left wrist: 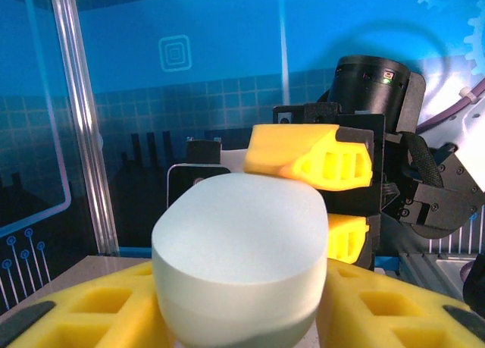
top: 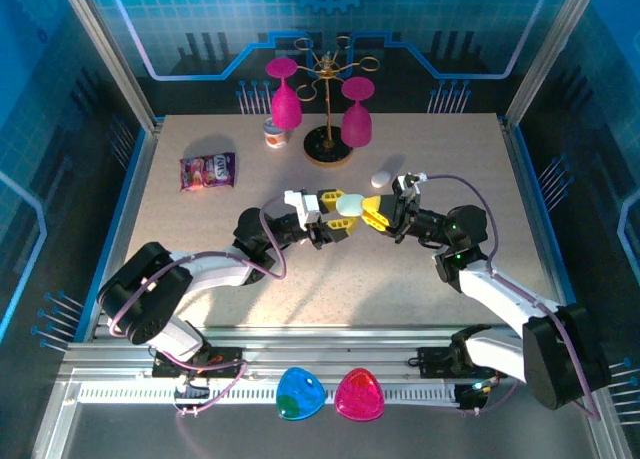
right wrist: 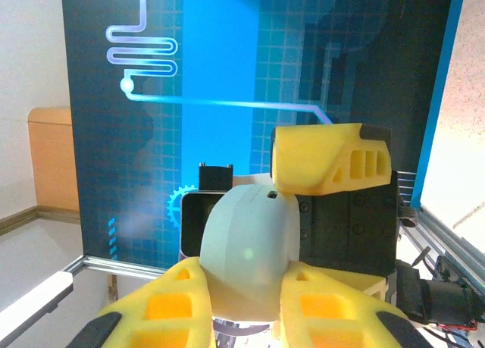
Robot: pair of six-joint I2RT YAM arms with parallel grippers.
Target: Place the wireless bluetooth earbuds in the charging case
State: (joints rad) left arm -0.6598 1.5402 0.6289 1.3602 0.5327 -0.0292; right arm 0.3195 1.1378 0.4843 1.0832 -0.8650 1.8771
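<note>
A pale mint charging case [top: 349, 206] hangs above the table's middle, closed, with only my right gripper holding it. My left gripper [top: 338, 211] comes from the left and is part open around the case [left wrist: 239, 242], its yellow fingers [left wrist: 91, 310] not yet shut on it. My right gripper [top: 368, 212] comes from the right and is shut on the same case [right wrist: 250, 242] between its own yellow pads [right wrist: 163, 306]. One left finger [right wrist: 326, 158] shows at the case's top in the right wrist view. The right gripper's fingers [left wrist: 311, 155] show just behind the case in the left wrist view. The earbuds are out of view.
A small white pebble-like thing [top: 381, 179] lies on the table just behind the grippers. Further back stand a gold rack [top: 328, 144] with two pink glasses [top: 284, 99], a small cup [top: 275, 134] and a purple packet [top: 207, 170]. Blue and pink shells [top: 300, 393] sit on the near rail.
</note>
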